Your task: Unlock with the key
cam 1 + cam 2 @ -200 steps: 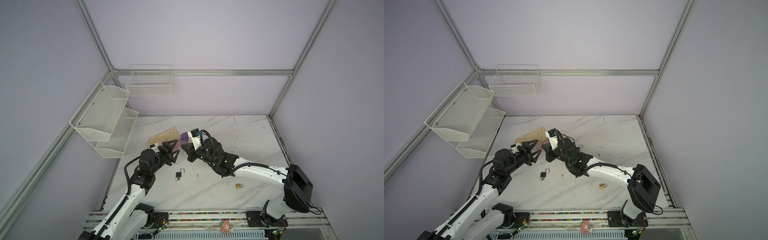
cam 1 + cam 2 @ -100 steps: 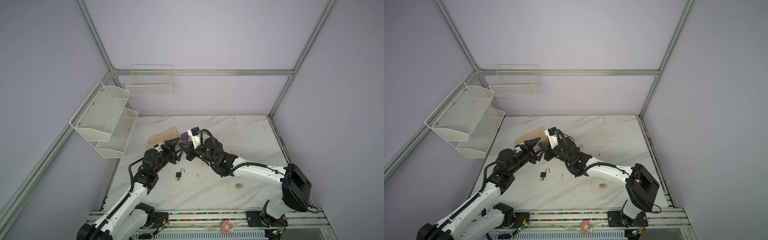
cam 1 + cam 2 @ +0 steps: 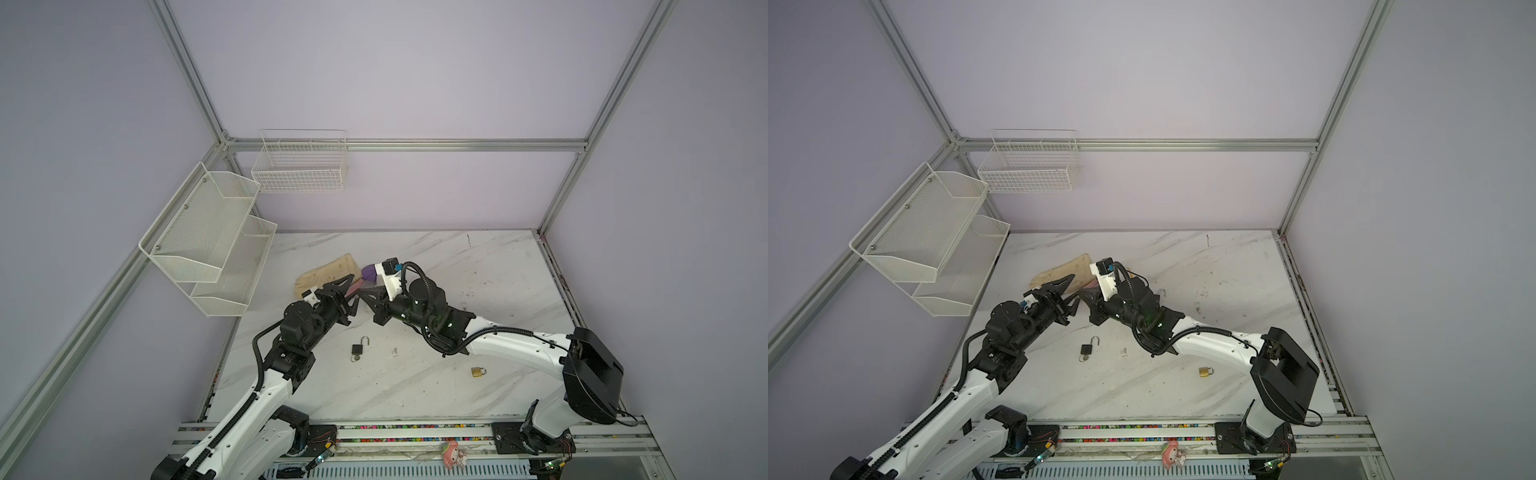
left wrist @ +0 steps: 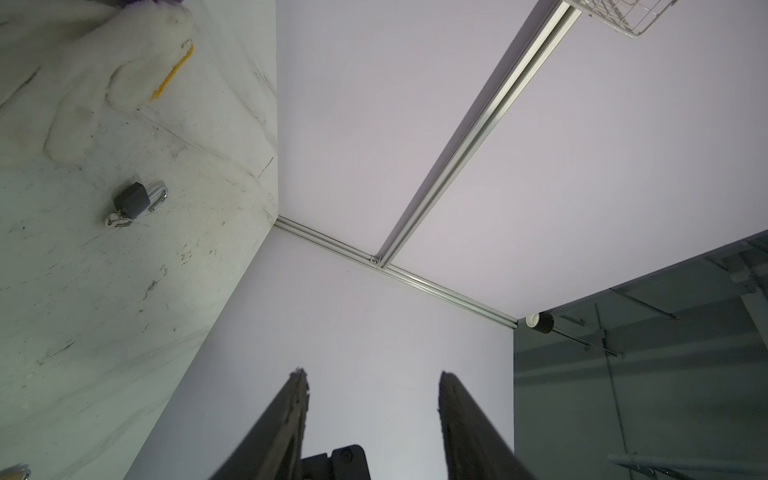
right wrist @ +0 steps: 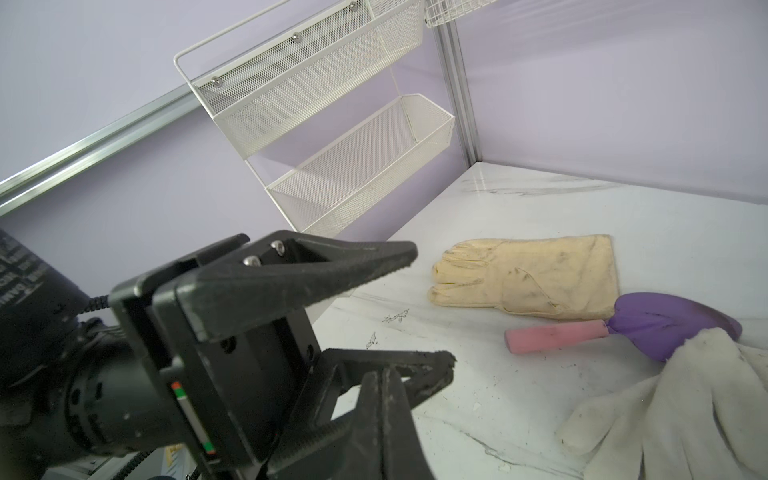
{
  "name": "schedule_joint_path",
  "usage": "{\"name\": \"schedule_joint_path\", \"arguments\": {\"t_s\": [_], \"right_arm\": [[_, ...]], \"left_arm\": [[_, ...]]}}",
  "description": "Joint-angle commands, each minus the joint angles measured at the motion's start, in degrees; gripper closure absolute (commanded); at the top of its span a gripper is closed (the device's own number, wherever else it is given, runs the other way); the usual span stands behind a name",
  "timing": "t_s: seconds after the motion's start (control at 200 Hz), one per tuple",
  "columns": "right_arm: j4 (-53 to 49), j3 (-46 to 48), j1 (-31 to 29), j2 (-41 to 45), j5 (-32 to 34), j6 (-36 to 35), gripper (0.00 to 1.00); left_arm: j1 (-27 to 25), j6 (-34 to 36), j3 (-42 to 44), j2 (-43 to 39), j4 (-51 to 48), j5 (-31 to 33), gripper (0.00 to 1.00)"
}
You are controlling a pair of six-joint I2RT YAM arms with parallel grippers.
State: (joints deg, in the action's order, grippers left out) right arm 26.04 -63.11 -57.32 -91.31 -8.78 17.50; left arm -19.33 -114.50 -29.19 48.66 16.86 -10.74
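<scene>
The left arm is reaching further toward the middle than a second ago, and the left pincer [image 5: 434, 305] is now sitting tip to tip with the right pincer [image 5: 382, 378]. Its jaws are narrower than before yet still spread, with nothing between them. The right pincer is staying pressed together. No key is showing at its tips, though a thin one could be hiding there.

Both are hovering above the bench [image 3: 415, 395], while the black padlock [image 3: 357, 348] is lying below them, shackle swung open, with what looks like the key [image 3: 354, 358] sitting at its base. A brass padlock [image 3: 478, 371] is lying well apart.

The danger is in the closing. The left jaws may be heading onto the right fingertips, jarring both arms, and anything thin passing between them could be slipping free. The loose lock is also likely to skid if touched one-handed.
</scene>
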Motion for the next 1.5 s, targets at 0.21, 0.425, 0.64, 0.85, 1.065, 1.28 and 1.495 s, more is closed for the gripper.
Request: {"name": "schedule_joint_path", "arguments": {"t_s": [0.21, 0.425, 0.64, 0.85, 1.065, 1.28, 1.495], "right_arm": [[2.34, 0.54, -0.11, 2.45, 0.25, -0.69, 1.0], [1.6, 0.2, -0.16, 2.55, -0.01, -1.59, 1.0], [1.67, 0.05, -0.15, 2.94, -0.18, -1.59, 1.0], [-0.67, -0.59, 0.0, 4.81, -1.95, 0.52, 0.77], [-1.48, 1.78, 8.05, 8.07, -18.92, 15.48, 0.56], [0.64, 3.69, 14.95, 8.22, -32.5, 29.14, 0.49], [5.98, 2.98, 15.66, 6.86, -35.35, 31.17, 0.48]], "left_arm": [[-0.27, -0.37, 1.52, -0.94, 0.13, -0.17, 0.74], [-0.27, -0.04, 0.9, -1.88, -1.24, 0.21, 0.92], [-0.27, 0.95, 0.2, -1.68, -1.75, 0.14, 1.0], [-0.28, 8.16, -3.22, -0.93, -1.64, 1.8, 1.0], [-0.33, 28.54, -8.44, 3.01, 3.86, 1.52, 1.0], [-2.37, 50.4, -11.45, 6.05, 13.69, -4.12, 1.0], [-4.66, 59.26, -14.27, 9.14, 16.32, -9.14, 1.0]]}}
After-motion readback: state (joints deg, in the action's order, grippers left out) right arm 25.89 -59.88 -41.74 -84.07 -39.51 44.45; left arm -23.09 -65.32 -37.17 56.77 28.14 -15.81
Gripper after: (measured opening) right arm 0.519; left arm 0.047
